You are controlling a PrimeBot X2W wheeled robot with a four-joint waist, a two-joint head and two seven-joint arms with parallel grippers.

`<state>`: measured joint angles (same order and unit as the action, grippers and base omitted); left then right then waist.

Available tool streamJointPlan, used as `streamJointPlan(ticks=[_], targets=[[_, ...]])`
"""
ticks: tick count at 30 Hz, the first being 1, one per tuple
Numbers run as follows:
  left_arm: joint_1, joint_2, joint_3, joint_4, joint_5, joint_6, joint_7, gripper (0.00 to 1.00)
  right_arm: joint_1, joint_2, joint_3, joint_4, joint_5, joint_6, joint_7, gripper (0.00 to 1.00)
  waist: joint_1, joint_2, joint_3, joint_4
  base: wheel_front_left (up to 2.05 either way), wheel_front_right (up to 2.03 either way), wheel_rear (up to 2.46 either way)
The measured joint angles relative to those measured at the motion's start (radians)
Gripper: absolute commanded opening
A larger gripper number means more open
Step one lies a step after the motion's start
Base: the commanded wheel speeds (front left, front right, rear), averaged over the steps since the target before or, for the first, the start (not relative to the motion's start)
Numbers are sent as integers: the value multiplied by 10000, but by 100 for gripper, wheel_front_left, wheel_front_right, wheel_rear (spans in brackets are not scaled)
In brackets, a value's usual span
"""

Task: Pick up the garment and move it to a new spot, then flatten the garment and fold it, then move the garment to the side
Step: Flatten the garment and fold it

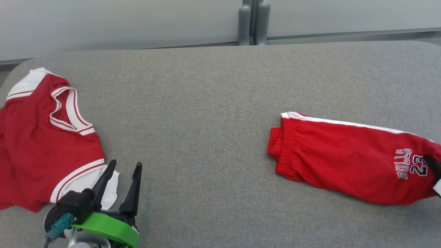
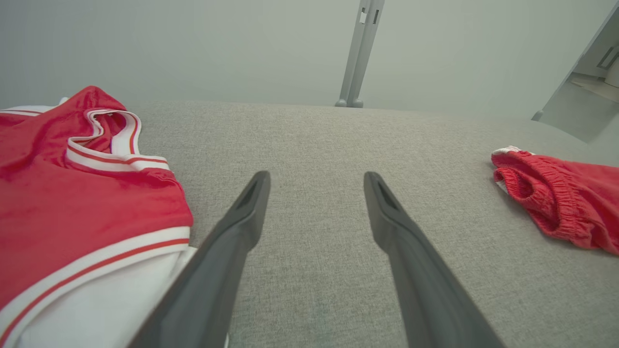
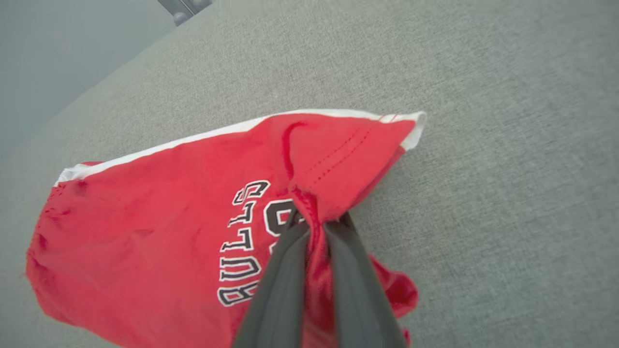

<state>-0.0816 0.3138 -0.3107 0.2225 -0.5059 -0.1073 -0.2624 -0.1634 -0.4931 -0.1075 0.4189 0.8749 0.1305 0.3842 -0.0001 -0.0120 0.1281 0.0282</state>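
Observation:
The garment, a pair of red shorts [image 1: 344,155] with a white side stripe and "BULLS 23" print, lies folded on the grey padded table at the right. My right gripper [image 1: 434,168] is at the shorts' right end, shut on a pinch of red cloth near the hem; the right wrist view shows the fabric [image 3: 169,217] squeezed between the two fingers of this gripper [image 3: 316,222]. My left gripper [image 1: 125,164] stands open and empty at the lower left, fingers apart over the table [image 2: 316,179]. The shorts' elastic waistband [image 2: 556,203] faces it from the right.
A red and white jersey [image 1: 41,137] lies rumpled at the table's left edge, its white hem below my left gripper's left finger [image 2: 72,208]. The grey table [image 1: 206,120] stretches wide between the two garments. A grey post [image 1: 253,20] rises behind the far edge.

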Motion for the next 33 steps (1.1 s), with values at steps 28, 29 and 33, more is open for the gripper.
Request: streamJointPlan(ticks=[28, 29, 33], targets=[[-710, -759, -278, 541, 249, -219, -2, 100, -2753, 828, 4579, -1457, -2013, 0, 2911, 0, 0, 0, -208, 1312, 0, 0, 0], [-659, -734, -205, 533, 249, -219, -2, 100, -2604, 677, 4679, -1661, -1994, 0, 3003, 0, 0, 0, -238, 1302, 0, 0, 0], [-416, -688, -13, 485, 242, -219, -2, 100, -2260, 219, 4775, -2418, -1904, 0, 3135, 0, 1, 0, -256, 1128, 0, 0, 0]])
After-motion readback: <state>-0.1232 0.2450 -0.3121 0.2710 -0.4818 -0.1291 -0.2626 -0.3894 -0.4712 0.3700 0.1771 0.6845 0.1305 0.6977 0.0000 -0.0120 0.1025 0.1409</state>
